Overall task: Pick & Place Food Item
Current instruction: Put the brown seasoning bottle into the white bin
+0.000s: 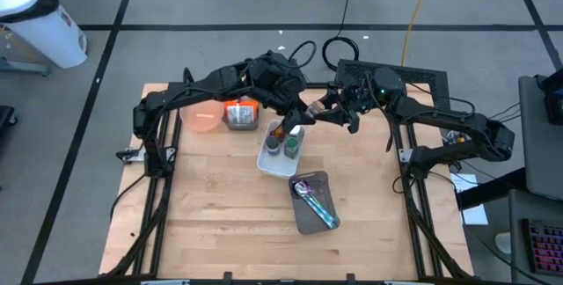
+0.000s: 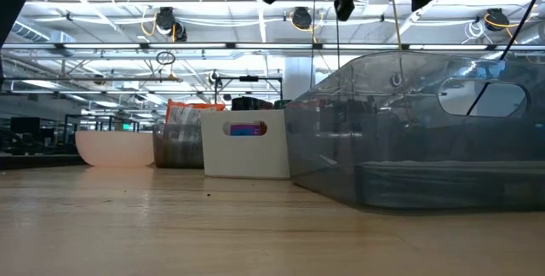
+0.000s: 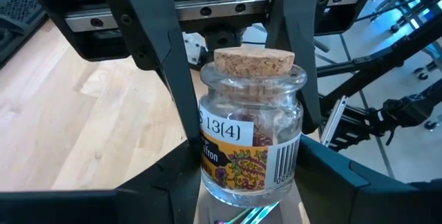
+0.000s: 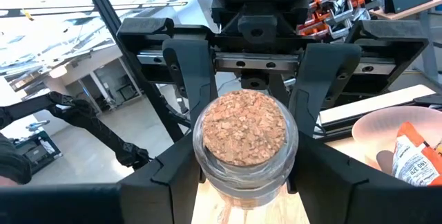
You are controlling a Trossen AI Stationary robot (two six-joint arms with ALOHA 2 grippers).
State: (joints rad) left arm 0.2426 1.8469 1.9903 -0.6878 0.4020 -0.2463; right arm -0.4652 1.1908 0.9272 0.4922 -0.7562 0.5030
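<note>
Above wooden table (image 1: 220, 206) — left hand (image 1: 303, 112), right hand (image 1: 324, 109) both clasping corked jar (image 1: 313, 109).

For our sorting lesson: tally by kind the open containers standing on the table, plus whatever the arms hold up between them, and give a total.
Pink bowl: 1
Clear tub: 1
White bin: 1
Grey tray: 1
Corked jar, held up: 1
Total: 5
</note>
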